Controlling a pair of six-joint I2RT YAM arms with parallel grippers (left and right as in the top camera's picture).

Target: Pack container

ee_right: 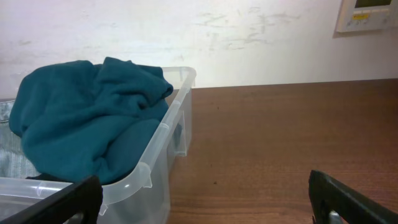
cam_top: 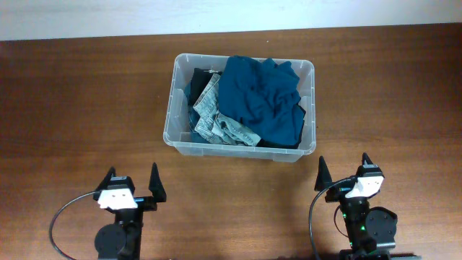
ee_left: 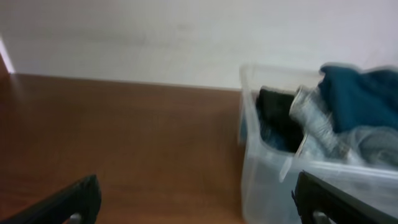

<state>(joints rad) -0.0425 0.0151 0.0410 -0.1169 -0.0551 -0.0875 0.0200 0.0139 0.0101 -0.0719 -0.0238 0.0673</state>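
The clear plastic container (cam_top: 310, 79) stands on the wooden table at the middle back, filled with clothes. A teal garment (cam_top: 260, 97) lies heaped on top at the right, light denim (cam_top: 216, 119) at the front left, something black (cam_top: 196, 76) at the back left. My left gripper (cam_top: 132, 182) is open near the front left, apart from the container. Open too, my right gripper (cam_top: 344, 168) sits just off the front right corner. The left wrist view shows the container (ee_left: 261, 174) to the right. The right wrist view shows the teal garment (ee_right: 87, 124) over the rim (ee_right: 168, 124).
A pale wall (cam_top: 216, 14) runs along the table's far edge. A white wall panel (ee_right: 367, 14) hangs at the upper right in the right wrist view. Bare wood (cam_top: 79, 108) lies left and right of the container.
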